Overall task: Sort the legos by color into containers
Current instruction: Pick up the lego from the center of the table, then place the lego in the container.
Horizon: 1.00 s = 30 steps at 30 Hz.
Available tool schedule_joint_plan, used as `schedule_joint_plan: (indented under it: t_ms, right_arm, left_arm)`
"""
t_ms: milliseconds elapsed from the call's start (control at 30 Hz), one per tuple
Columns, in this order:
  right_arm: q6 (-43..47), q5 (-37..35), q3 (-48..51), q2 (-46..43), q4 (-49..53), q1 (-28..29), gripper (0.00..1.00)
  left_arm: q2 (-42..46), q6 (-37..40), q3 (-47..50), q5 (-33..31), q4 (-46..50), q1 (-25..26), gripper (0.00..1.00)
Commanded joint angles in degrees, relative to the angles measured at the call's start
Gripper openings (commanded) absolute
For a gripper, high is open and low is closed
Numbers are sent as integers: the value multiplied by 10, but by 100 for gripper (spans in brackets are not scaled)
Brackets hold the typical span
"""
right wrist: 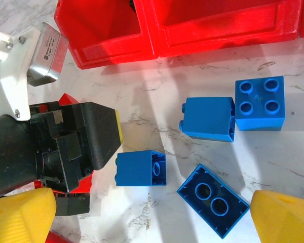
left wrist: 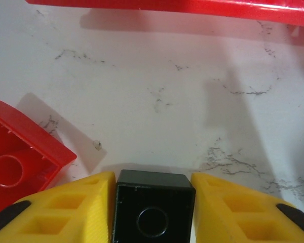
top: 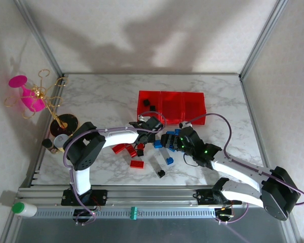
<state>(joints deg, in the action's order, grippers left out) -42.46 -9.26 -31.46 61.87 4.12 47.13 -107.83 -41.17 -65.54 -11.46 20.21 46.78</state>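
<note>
My left gripper (left wrist: 153, 178) is shut on a small black lego (left wrist: 153, 210), its yellow fingers (left wrist: 86, 202) pressed on both sides just above the marble. It sits in front of the red containers (top: 171, 106), whose near wall (left wrist: 192, 7) shows at the top of the left wrist view. A red lego (left wrist: 15, 162) lies upside down to its left. My right gripper (right wrist: 154, 215) stands open over several blue legos: one on its side (right wrist: 139, 168), one upside down (right wrist: 215, 205), two more (right wrist: 207, 119) (right wrist: 259, 104) farther off. More red legos (top: 126, 149) lie left of centre.
The left gripper's black body (right wrist: 66, 147) is close beside my right fingers. A black lego (top: 146, 104) lies in the left bin. A blue lego (top: 168, 161) and a black one (top: 161, 173) lie nearer the front. A pink goblet (top: 28, 96) on a gold stand is far left.
</note>
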Motion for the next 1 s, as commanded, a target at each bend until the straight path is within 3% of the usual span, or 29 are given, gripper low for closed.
schedule_joint_plan:
  t_ms: [0,400,600,967]
  right_arm:
    - [-4,-11,9,-14,3,5,99]
    - [-5,-9,-6,-30,4,3,99]
    - [-38,-17,-30,-28,3,-8,99]
    - [-11,48,-54,-10,-28,-65,99]
  left_arm:
    - [5,8,-14,-22,16,0,37]
    - [67,25,-32,-40,39,-4,33]
    - [86,49,-70,-52,50,-37,33]
    - [-33,90,-239,-32,33,-105,33]
